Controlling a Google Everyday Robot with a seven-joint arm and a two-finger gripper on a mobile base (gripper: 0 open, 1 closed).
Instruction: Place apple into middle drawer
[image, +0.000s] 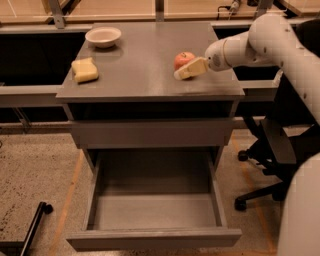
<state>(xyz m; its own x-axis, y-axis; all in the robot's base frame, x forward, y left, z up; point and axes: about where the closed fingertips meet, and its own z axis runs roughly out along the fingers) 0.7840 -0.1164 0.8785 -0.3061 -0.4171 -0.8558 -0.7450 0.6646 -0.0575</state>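
Note:
The red-orange apple sits on the grey cabinet top, right of centre. My gripper reaches in from the right on the white arm and is open at the apple. Its cream near finger lies just in front of the apple; the far finger is hidden behind the fruit. The apple rests on the top, not lifted. Below, the middle drawer is pulled fully out towards the camera, and its grey tray holds nothing.
A white bowl stands at the back left of the top and a yellow sponge block lies at the left. A closed grey drawer front is above the open drawer. A black office chair stands right of the cabinet.

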